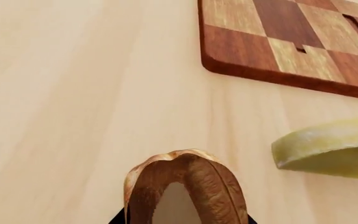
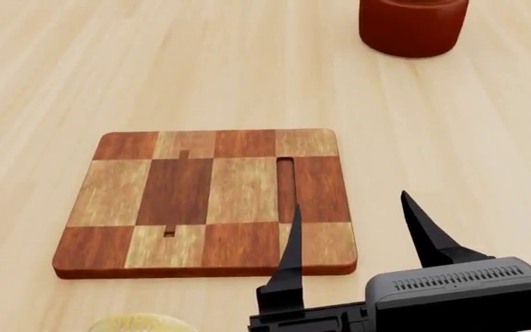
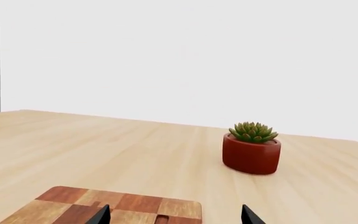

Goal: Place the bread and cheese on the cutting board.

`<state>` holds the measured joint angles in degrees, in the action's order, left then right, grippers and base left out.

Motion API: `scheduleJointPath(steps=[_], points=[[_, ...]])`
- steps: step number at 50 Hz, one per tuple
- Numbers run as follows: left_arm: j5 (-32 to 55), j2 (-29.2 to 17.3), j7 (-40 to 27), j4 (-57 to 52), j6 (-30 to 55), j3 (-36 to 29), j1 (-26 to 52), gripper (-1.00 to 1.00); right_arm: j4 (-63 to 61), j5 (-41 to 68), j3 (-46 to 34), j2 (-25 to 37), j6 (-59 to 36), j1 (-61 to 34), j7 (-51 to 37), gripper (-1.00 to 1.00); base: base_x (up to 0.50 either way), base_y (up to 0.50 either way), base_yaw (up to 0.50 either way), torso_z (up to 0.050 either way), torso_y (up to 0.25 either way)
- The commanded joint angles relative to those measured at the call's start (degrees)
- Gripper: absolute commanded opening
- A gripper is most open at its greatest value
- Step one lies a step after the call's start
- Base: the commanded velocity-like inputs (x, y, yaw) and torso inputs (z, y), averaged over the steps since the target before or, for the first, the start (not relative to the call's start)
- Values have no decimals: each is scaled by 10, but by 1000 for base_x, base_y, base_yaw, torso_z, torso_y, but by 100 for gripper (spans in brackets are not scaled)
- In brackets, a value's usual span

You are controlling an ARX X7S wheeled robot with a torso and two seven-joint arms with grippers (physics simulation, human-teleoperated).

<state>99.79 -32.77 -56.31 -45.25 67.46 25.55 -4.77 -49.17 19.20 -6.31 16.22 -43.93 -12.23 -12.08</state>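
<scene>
In the left wrist view the golden-brown bread (image 1: 188, 184) sits between my left gripper's (image 1: 182, 220) black fingers, which show only as dark corners on either side of it; the gripper is shut on the loaf. The pale yellow cheese (image 1: 328, 149) lies on the table beside it, short of the checkered cutting board (image 1: 291, 42). In the head view the board (image 2: 210, 200) lies in the middle with nothing on it, and the cheese (image 2: 141, 324) peeks in at the near edge. My right gripper (image 2: 358, 235) is open and empty above the board's near right corner.
A dark red round pot (image 2: 413, 24) with a green succulent (image 3: 252, 132) stands at the far right of the wooden table (image 2: 450, 138). The right wrist view shows the board (image 3: 104, 205) below the open fingers and a white wall behind.
</scene>
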Motion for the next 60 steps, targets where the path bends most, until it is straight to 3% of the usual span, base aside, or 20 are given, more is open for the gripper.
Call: scheduleJointPath(steps=[1, 7, 13, 21, 25, 37, 46, 53, 60], points=[[-43, -7, -18, -17, -22, 42, 4, -100, -1, 3, -2, 2, 0, -1, -3, 100, 0, 0, 0, 0, 0], [42, -60, -74, -3, -49, 23, 68, -100, -3, 5, -3, 2, 0, -2, -6, 100, 0, 0, 0, 0, 0], [90, -110, -111, 38, -65, -53, 191, -100, -2, 7, -2, 4, 3, -1, -6, 100, 2, 0, 0, 0, 0], [110, -133, -111, 129, -65, -146, 352, -100, -5, 12, -1, 5, -1, -4, -9, 100, 0, 0, 0, 0, 0], [78, -111, -72, 185, -45, -200, 424, -100, -4, 13, 0, 6, 1, -4, -10, 100, 0, 0, 0, 0, 0], [-94, -29, 66, 324, -23, -313, 543, -100, -5, 19, 4, 9, 3, -3, -12, 100, 0, 0, 0, 0, 0], [-162, 26, 119, 424, -18, -382, 635, -100, -6, 25, 6, 12, 2, -4, -13, 100, 0, 0, 0, 0, 0], [-287, 80, 250, 565, -95, -451, 674, -100, -6, 27, 8, 14, 7, -1, -14, 100, 0, 0, 0, 0, 0], [-337, 113, 308, 655, -137, -481, 710, -100, 3, 28, 7, 16, 14, -2, -12, 100, 0, 0, 0, 0, 0]])
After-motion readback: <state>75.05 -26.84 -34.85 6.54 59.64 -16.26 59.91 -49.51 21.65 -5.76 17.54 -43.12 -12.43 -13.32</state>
